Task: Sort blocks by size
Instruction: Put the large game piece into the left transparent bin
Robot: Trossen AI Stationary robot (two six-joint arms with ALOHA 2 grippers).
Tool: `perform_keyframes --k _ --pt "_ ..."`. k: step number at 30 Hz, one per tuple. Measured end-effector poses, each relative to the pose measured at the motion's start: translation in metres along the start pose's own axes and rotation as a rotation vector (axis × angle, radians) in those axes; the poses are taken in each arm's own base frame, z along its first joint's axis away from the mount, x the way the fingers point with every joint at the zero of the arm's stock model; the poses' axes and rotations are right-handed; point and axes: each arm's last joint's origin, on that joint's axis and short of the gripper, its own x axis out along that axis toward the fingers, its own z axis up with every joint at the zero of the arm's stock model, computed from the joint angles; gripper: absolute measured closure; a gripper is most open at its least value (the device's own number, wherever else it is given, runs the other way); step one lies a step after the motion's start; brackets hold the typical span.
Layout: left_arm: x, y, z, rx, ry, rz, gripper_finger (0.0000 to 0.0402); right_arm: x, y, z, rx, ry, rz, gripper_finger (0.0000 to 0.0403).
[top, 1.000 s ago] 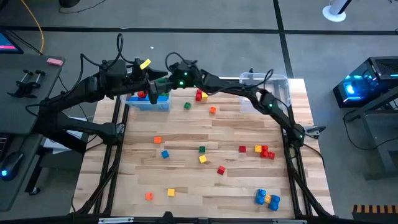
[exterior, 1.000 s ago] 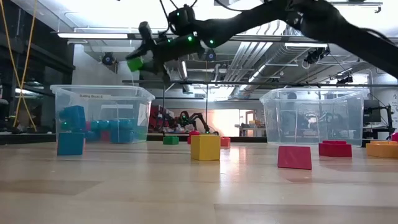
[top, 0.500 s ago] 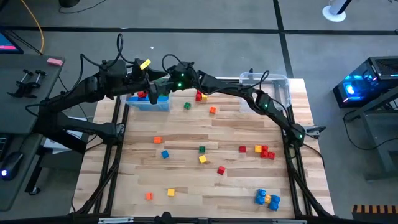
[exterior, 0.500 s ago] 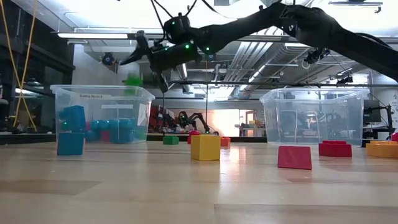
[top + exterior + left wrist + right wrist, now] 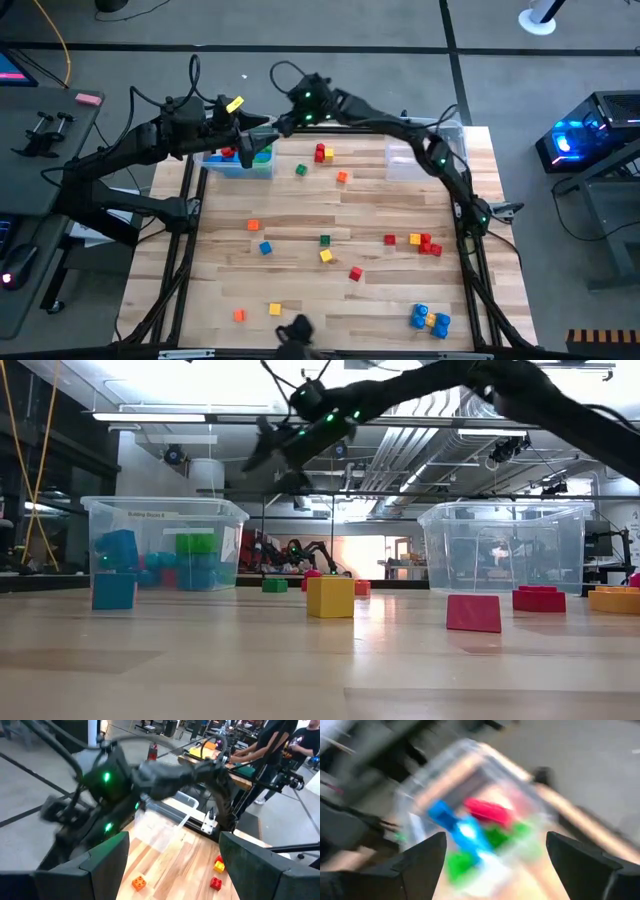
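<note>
Blocks scattered across the wooden table.

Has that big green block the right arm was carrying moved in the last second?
Yes. The large green plastic block has dropped from the right tool into the clear plastic bin on the left.

Two bins stand at the table's far edge, left and right; blocks lie scattered nearer.
</note>
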Motion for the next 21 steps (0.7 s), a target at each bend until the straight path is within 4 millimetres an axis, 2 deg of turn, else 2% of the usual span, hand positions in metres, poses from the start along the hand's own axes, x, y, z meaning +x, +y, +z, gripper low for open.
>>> perform_keyframes --k 4,6,11,14,17,21 --pt "0.000 0.000 0.000 0.002 0.001 0.000 0.0106 -0.031 -0.005 0.000 -0.091 0.127 -0.161 0.0075" --pt "0.000 0.000 0.000 0.007 0.001 0.000 0.0106 -0.036 -0.011 -0.008 -0.101 0.215 -0.217 0.0077" --pt "0.000 0.000 0.000 0.019 0.001 0.001 0.0106 -0.024 -0.031 -0.061 0.017 0.409 -0.340 0.0078" --pt "0.000 0.000 0.000 0.019 0.002 0.001 0.0106 -0.018 -0.034 -0.085 0.137 0.428 -0.418 0.0078" --pt "0.000 0.000 0.000 0.019 0.002 0.002 0.0106 -0.011 -0.032 -0.089 0.203 0.354 -0.481 0.0078" --pt "0.000 0.000 0.000 0.019 0.002 0.001 0.0106 0.000 -0.032 -0.083 0.308 0.242 -0.549 0.0078"
